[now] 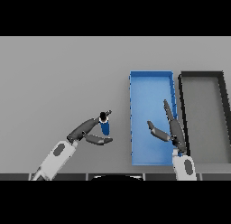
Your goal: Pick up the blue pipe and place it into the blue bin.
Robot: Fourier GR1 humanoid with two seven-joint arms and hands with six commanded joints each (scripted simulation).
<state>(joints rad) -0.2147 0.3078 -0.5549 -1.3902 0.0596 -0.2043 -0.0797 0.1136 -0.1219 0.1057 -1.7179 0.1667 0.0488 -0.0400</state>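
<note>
Since the blue pipe stands upright on the grey desk, to the left of both bins, the left hand has been brought in at its level: fingers reach along the far side of the pipe, thumb lies on the near side, with the pipe in the gap between. The fingers look nearly straight still; whether they already press on it cannot be told. The pipe appears to rest on the desk, not lifted.

Item, pipe: short, blue body, dark top end. Position: just left of the blue bin, apart from its wall.

Item, blue bin: long rectangular tray, raised rim, lying lengthwise away from the robot. Contents: none seen; the floor is bare blue where visible.

Item, dark bin: same shape, black rim, grey floor, directly right of the blue bin, walls side by side. Contents: none seen.

Item, right hand: over the near right part of the blue bin, fingers straight and spread from the thumb, holding nothing. Judged idle.

Judgement: the grasp is the step in hand; a short carry to the right would follow, over the bin's left wall.
</note>
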